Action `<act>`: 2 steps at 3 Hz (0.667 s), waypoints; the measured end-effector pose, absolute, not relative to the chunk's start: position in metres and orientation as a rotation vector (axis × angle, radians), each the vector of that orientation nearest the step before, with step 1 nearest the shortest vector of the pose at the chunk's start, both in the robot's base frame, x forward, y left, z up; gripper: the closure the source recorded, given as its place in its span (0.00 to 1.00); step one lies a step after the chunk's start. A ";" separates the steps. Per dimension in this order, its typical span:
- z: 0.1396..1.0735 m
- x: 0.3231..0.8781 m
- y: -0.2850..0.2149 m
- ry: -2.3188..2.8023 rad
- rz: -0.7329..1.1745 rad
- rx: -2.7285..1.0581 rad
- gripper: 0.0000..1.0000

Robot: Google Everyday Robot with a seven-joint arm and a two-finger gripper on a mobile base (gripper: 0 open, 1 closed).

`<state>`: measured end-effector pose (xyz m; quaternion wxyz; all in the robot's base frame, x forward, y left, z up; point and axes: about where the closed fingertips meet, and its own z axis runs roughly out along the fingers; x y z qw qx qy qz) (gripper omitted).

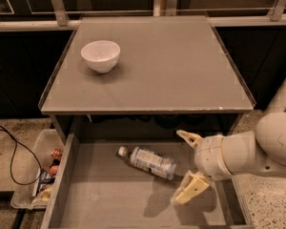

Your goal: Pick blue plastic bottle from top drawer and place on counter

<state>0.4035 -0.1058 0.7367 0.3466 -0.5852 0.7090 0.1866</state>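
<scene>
One bluish plastic bottle [148,160] is lying in the flat grey drawer [105,202], just beside the released tool [189,165].

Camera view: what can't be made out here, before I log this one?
- Drawer: its front is cut off by the bottom edge.
- Bottle: the label print is too small to read.
- Claw, open over the drawer right of the bottle: its arm is cut off by the right edge.
- Bin on the floor: its contents are partly hidden by the drawer's left wall.
</scene>
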 end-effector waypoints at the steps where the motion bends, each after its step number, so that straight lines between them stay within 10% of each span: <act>1: 0.716 0.428 -0.091 1.801 0.476 -1.478 0.00; 2: 0.694 0.453 -0.084 1.803 0.443 -1.451 0.00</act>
